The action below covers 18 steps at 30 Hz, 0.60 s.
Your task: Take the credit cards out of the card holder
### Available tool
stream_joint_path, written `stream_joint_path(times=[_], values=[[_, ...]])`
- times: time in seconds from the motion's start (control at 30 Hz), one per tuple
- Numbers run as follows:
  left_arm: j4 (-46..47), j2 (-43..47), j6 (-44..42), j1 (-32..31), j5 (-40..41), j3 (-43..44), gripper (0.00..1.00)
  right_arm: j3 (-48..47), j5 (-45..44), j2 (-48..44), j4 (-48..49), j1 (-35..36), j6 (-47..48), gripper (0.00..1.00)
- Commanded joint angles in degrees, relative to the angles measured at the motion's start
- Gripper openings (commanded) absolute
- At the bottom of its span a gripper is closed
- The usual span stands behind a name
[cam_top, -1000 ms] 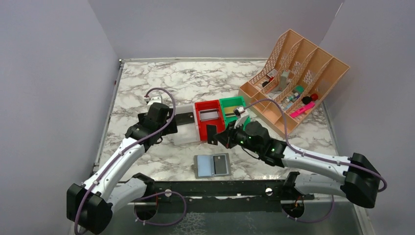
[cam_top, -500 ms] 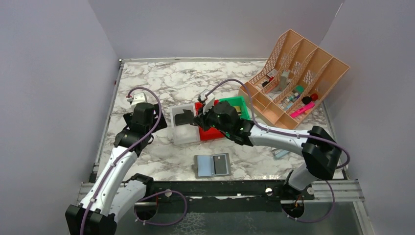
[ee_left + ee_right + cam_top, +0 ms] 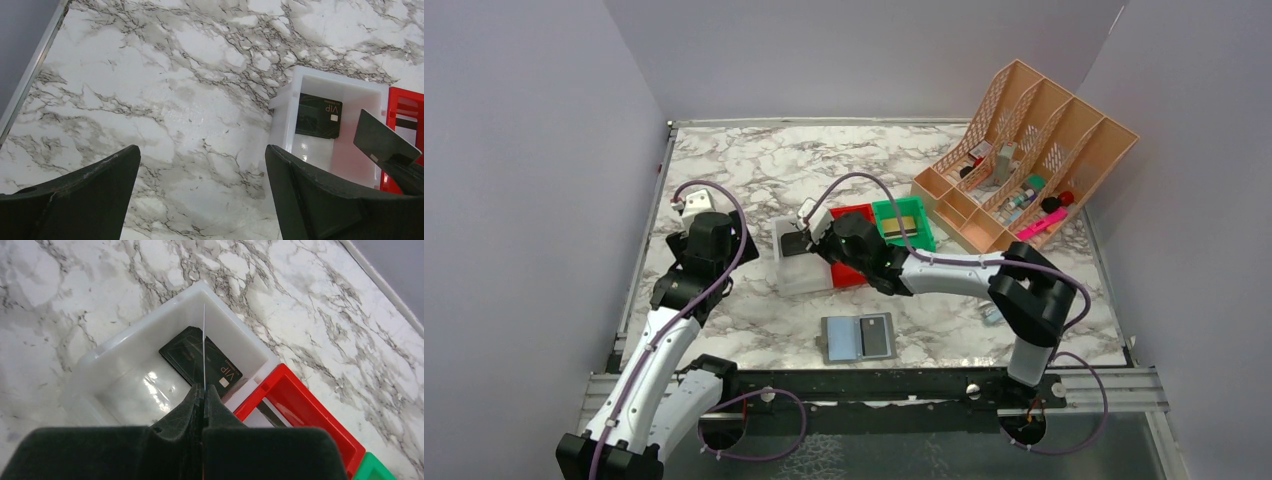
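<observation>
Your right gripper [image 3: 203, 390] pinches a black card [image 3: 385, 142], edge-on in its own camera; left wrist shows the face. Left gripper [image 3: 202, 155] gapes wide.

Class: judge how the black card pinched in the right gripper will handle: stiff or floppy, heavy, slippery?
Probably stiff: the held card juts straight though the right gripper pinches only one edge. Likely light: edge-on it is a hairline. Possibly slippery on the white bin's glossy floor.

White links [image 3: 652, 345], black joints [image 3: 1024, 295], purple cables [image 3: 861, 176]; black left pincer [image 3: 201, 150], right pincer [image 3: 203, 392].
</observation>
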State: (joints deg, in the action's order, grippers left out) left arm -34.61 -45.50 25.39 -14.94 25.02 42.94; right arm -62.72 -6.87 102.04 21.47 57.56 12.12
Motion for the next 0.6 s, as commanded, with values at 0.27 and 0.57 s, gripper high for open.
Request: stream_joint_path(times=[0.27, 0.57], values=[[1.0, 1.3, -0.9, 0.8, 0.6, -0.4, 0.99, -8.1, -12.2, 10.3, 3.4, 3.3, 18.0, 0.03], [1.2, 1.8, -1.1, 1.0, 0.6, -0.6, 0.99, -9.4, -14.9, 13.4, 3.5, 4.0, 21.7, 0.03]])
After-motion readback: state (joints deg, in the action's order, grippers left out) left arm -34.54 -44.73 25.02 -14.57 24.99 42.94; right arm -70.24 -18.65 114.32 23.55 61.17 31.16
